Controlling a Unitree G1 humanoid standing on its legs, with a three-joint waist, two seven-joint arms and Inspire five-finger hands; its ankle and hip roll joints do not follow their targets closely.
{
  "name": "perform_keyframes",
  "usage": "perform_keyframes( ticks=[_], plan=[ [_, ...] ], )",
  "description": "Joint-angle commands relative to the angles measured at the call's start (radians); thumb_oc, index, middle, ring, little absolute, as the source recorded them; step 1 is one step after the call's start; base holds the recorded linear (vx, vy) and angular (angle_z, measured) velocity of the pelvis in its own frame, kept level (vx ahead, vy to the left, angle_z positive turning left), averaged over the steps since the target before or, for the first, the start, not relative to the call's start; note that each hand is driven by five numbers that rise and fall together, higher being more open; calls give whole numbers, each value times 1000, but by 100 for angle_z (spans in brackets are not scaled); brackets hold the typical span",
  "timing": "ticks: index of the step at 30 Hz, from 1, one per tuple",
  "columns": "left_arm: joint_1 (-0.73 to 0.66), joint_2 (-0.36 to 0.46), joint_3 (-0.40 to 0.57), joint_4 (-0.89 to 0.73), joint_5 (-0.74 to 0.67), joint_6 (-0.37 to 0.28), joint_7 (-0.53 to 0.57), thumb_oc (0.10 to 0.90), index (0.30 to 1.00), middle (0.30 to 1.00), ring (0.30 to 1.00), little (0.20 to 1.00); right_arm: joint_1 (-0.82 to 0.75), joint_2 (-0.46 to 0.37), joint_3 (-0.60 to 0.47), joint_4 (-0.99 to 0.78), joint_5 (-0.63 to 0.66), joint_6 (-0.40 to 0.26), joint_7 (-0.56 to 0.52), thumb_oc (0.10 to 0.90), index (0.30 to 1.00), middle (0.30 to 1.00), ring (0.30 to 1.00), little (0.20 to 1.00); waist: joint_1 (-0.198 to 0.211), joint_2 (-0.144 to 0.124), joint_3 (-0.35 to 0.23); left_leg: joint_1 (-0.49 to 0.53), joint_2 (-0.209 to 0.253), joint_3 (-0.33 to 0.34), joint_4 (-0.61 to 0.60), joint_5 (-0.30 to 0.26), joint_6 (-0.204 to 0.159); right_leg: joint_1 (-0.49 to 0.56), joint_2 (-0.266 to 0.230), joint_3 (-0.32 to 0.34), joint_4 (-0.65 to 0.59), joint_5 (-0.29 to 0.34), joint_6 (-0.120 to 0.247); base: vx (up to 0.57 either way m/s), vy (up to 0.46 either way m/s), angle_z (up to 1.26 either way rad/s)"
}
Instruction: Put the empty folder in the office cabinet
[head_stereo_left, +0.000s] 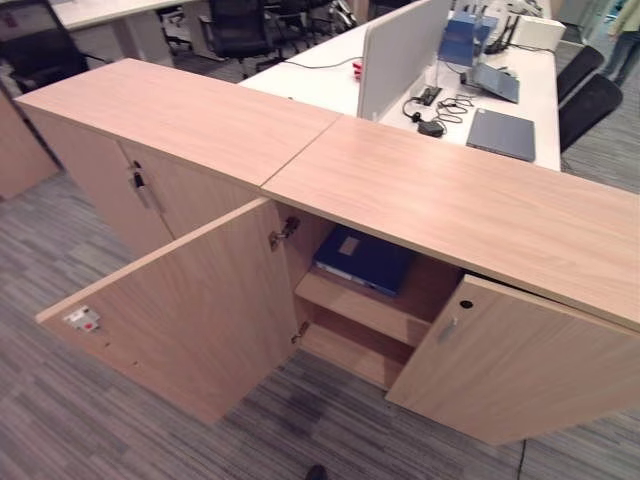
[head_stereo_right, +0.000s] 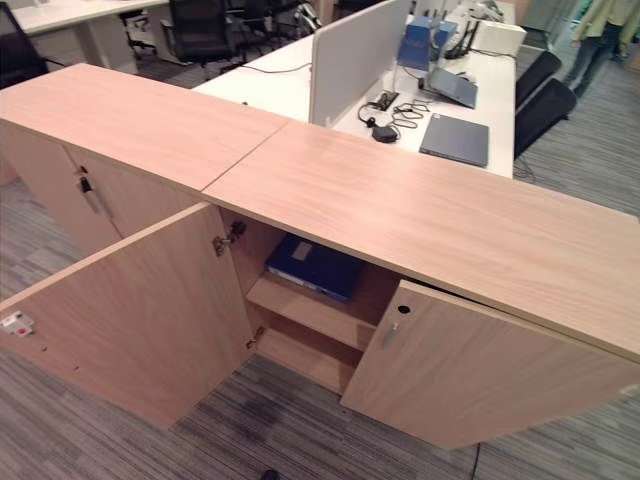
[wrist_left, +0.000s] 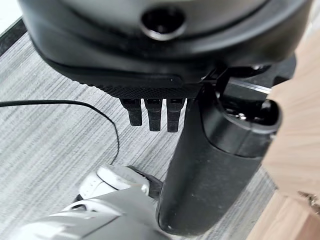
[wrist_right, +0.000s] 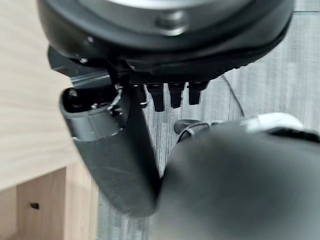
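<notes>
On cabinet (head_stereo_left: 420, 200) shelf, folder (head_stereo_left: 362, 258); hands apparently away

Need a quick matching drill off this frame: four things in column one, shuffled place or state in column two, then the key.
1. blue folder
2. left cabinet door
3. closed laptop
4. left hand

A. swung wide open
B. hanging over the carpet, holding nothing
C. lying on the upper cabinet shelf
D. on the white desk behind the cabinet

Pairs: 1-C, 2-A, 3-D, 4-B
</notes>
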Motion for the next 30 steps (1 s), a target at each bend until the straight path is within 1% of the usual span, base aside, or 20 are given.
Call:
perform_keyframes(
  ticks=[1, 3, 4, 5, 6, 7, 8, 10, 11, 12, 14, 16, 17, 19, 21, 22, 25, 26, 29, 30],
  plan=[
    [-90, 47, 26, 22, -65, -29, -17, 800, 900, 900, 900, 900, 37, 15, 45, 8, -65, 3, 16, 800, 900, 900, 900, 900, 38, -9, 39, 10, 35, 75, 11, -55, -43, -23, -13, 13, 66, -83, 21, -17, -110, 25],
    [-94, 53, 28, 15, -74, -31, -18, 800, 900, 900, 900, 900, 37, 14, 50, 10, -71, 0, 15, 800, 900, 900, 900, 900, 42, -9, 43, 8, 37, 69, 15, -55, -47, -19, -9, 6, 62, -85, 17, -35, -94, 17],
    [-108, 64, 31, -6, -97, -44, -1, 800, 900, 900, 900, 900, 24, 3, 41, 2, -74, -7, 10, 800, 900, 900, 900, 900, 46, -10, 62, -32, 52, 94, 38, -37, -65, -15, -10, -27, 57, -93, 16, -100, -23, 23],
    [-114, 66, 31, -22, -104, -50, 7, 800, 900, 900, 900, 900, 16, -3, 38, -2, -70, -11, 3, 800, 900, 900, 900, 900, 43, -9, 72, -54, 64, 140, 53, -32, -67, -20, -16, -32, 57, -90, 19, -131, -6, 58],
    [-120, 83, 35, -39, -97, -57, 22, 800, 900, 900, 900, 900, 3, -8, 36, -11, -60, -14, 2, 800, 900, 900, 900, 900, 42, -9, 80, -71, 94, 238, 65, -29, -63, -25, -24, -41, 55, -83, 24, -66, 11, 73],
    [-124, 95, 37, -44, -81, -64, 32, 800, 900, 900, 900, 900, -1, -12, 25, -18, -54, -19, 4, 800, 900, 900, 900, 900, 30, -13, 81, -64, 140, 383, 77, -44, -63, -22, -30, -55, 55, -89, 36, -111, 7, 86],
    [-47, 135, 45, -118, 5, -81, 53, 800, 900, 900, 900, 900, 9, -28, -15, -29, -28, -34, 2, 800, 900, 900, 900, 900, 30, -7, 86, -73, 211, 569, 109, -34, -57, -28, -39, -91, 42, -72, 38, -80, -12, 70],
    [-45, 134, 46, -121, 6, -80, 54, 800, 900, 900, 900, 900, 9, -28, -14, -28, -28, -35, 3, 800, 900, 900, 900, 900, 31, -7, 85, -74, 212, 571, 110, -35, -58, -29, -38, -90, 41, -71, 37, -67, 19, 85],
    [-34, 134, 63, -149, 25, -96, 82, 800, 900, 900, 900, 900, 14, -43, -52, -26, 6, -36, -3, 800, 900, 900, 900, 900, 18, 1, 79, -50, 250, 650, 102, -30, -76, -37, -38, -111, 26, -61, 35, -42, 24, 92],
    [-33, 133, 63, -150, 25, -95, 82, 800, 900, 900, 900, 900, 14, -44, -52, -26, 6, -36, -3, 800, 900, 900, 900, 900, 18, 1, 79, -49, 250, 650, 101, -30, -77, -36, -38, -110, 25, -60, 35, -12, 77, 87],
    [4, 160, 110, -195, 8, -100, 96, 800, 900, 900, 900, 900, 11, -71, -87, 9, 4, -34, -7, 800, 900, 900, 900, 900, 22, 23, 69, -26, 253, 576, 75, -28, -94, -31, -39, -98, 17, -62, 31, 73, 104, 33],
    [14, 180, 128, -218, 8, -101, 99, 800, 900, 900, 900, 900, 17, -76, -90, 10, -3, -33, -2, 800, 900, 900, 900, 900, 24, 30, 64, -14, 252, 552, 54, -24, -97, -29, -36, -92, 15, -63, 31, 60, 89, 0],
    [14, 225, 149, -248, 23, -100, 92, 800, 900, 900, 900, 900, 26, -86, -98, 9, -22, -31, 8, 800, 900, 900, 900, 900, 25, 42, 57, 0, 251, 518, 10, -5, -105, -24, -33, -88, 12, -64, 29, 48, 110, 12],
    [-1, 249, 163, -247, 21, -98, 81, 800, 900, 900, 900, 900, 30, -115, -114, 19, -34, -22, 28, 800, 900, 900, 900, 900, 22, 44, 51, 2, 250, 519, 0, -6, -106, -23, -32, -93, 6, -59, 32, 32, 122, 23],
    [-14, 298, 237, -224, -58, -88, 56, 800, 900, 900, 900, 900, 24, -171, -169, 53, -51, -10, 34, 800, 900, 900, 900, 900, 17, 54, 33, 15, 244, 541, -6, -17, -102, -25, -40, -92, 0, -44, 47, 30, 218, 30],
    [-18, 314, 253, -211, -61, -85, 47, 800, 900, 900, 900, 900, 17, -183, -180, 58, -55, -5, 40, 800, 900, 900, 900, 900, 15, 60, 27, 23, 237, 546, -6, -26, -99, -27, -47, -85, 0, -36, 55, 42, 243, 11],
    [-29, 345, 245, -229, -8, -84, 39, 800, 900, 900, 900, 900, 17, -197, -195, 61, -63, -1, 52, 800, 900, 900, 900, 900, 10, 71, 16, 37, 223, 551, -6, -49, -91, -28, -62, -69, 0, -23, 66, 34, 231, -18],
    [-41, 372, 250, -257, 10, -83, 39, 800, 900, 900, 900, 900, 11, -215, -219, 65, -53, 6, 59, 800, 900, 900, 900, 900, 3, 76, 7, 46, 206, 561, -6, -70, -80, -31, -78, -57, 0, -6, 80, 19, 271, -22],
    [-65, 417, 242, -316, 59, -82, 46, 800, 900, 900, 900, 900, 10, -230, -240, 76, -47, 11, 70, 800, 900, 900, 900, 900, -6, 78, -6, 54, 181, 569, -6, -95, -62, -38, -104, -46, 1, 19, 100, 17, 260, -13],
    [-85, 430, 226, -347, 84, -79, 46, 800, 900, 900, 900, 900, 1, -255, -256, 90, -46, 22, 80, 800, 900, 900, 900, 900, -7, 77, -11, 55, 172, 569, -6, -103, -57, -40, -114, -45, 1, 27, 107, 4, 213, -14]
  ],
)
